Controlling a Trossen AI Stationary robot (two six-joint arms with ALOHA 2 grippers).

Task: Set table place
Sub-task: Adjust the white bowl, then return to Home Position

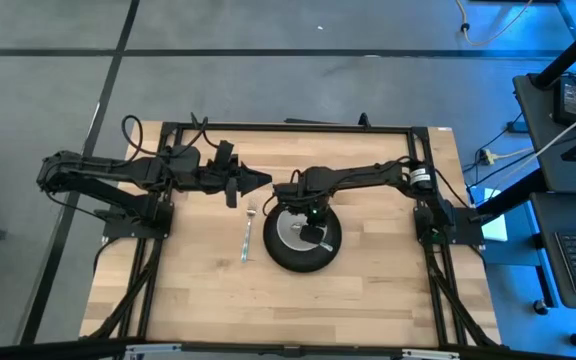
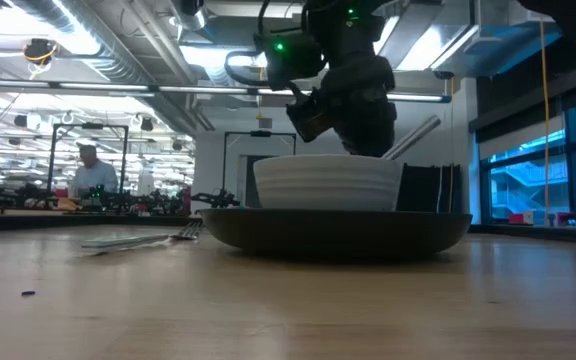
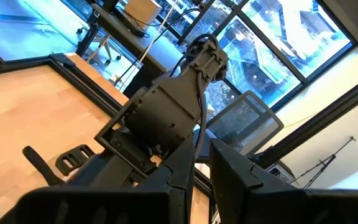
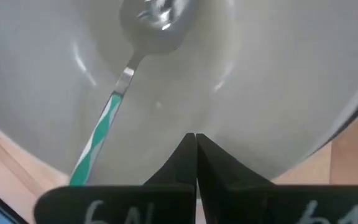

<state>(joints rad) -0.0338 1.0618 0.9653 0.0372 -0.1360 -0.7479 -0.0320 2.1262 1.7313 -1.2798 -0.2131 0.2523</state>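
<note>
My right end effector [image 4: 196, 149] hangs directly over the white bowl [image 1: 296, 229]. In the right wrist view its 2 fingers meet tip to tip with no gap, and nothing is held between them. The tips sit just above the bowl's inner wall; I cannot tell whether they touch it.

The spoon [image 4: 143, 37] lies inside the bowl, its silver head on the bowl's floor. Its handle runs up the wall to the rim, and the outer part of the handle carries a green and white pattern. In the low view the handle pokes out over the rim at a slant.

The bowl stands on the round black plate [image 1: 280, 257], a little off centre toward the far side. The plate rests on the desk [image 1: 368, 300] near its middle.

The fork [image 1: 247, 236] lies flat on the desk just beside the plate, on my left-arm side, apart from the plate's edge.

My left end effector [image 1: 261, 182] is raised above the desk near the far rail, pointing toward the right arm. In the left wrist view its fingers [image 3: 235, 171] stand a narrow gap apart, holding nothing.

A person [image 2: 92, 172] shows in the room beyond the desk.
</note>
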